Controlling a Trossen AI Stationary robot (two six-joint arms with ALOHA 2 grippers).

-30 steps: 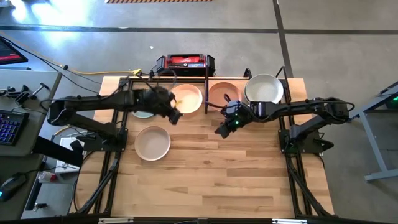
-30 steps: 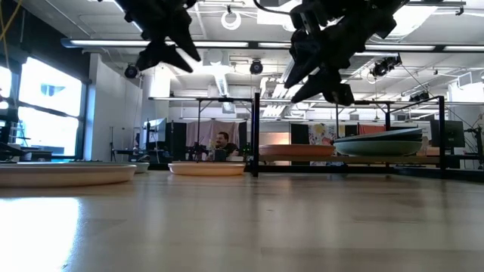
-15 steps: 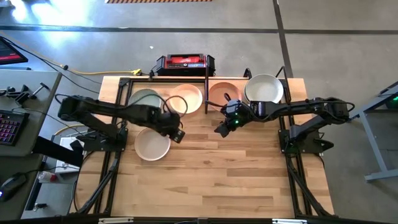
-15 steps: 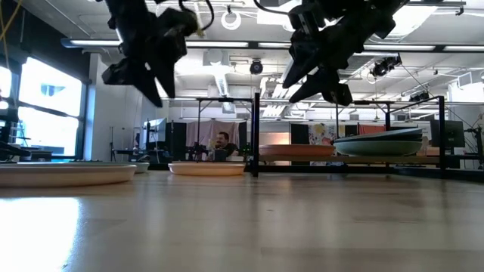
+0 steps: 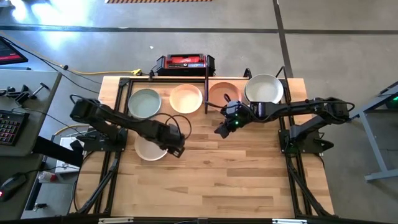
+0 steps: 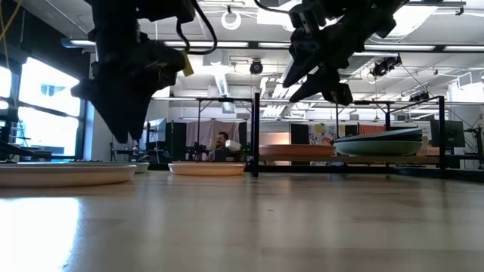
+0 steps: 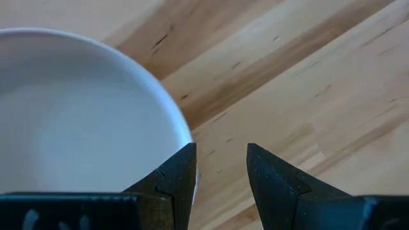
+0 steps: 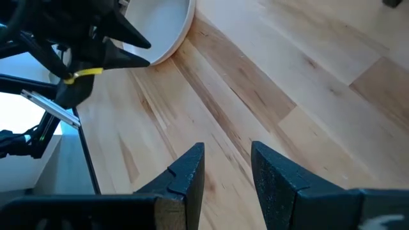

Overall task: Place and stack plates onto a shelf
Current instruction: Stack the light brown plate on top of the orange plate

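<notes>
An off-white plate (image 5: 148,152) (image 7: 77,115) lies flat on the table at its left. My left gripper (image 5: 176,149) (image 7: 220,167) hangs open just above the plate's right rim, pointing down; one finger stands over the rim, the other over bare wood. At the far edge stands the shelf (image 5: 206,84), with a pale green plate (image 5: 144,102) and a cream plate (image 5: 186,98) left of its divider. A terracotta plate (image 5: 222,92) and an off-white plate (image 5: 264,89) sit right of it. My right gripper (image 5: 221,130) (image 8: 227,167) waits open above the table's middle.
A red-and-black box (image 5: 185,62) sits beyond the table's far edge. The black rod frame (image 6: 257,136) of the shelf rises across the back. Bare wood (image 5: 230,180) fills the near half of the table. A person (image 6: 221,143) sits far off in the room.
My left gripper has come from above the shelf's left plates toward the table's near edge and down. It has tipped to point steeply downward over the right rim of the off-white plate on the table. It has stayed open.
</notes>
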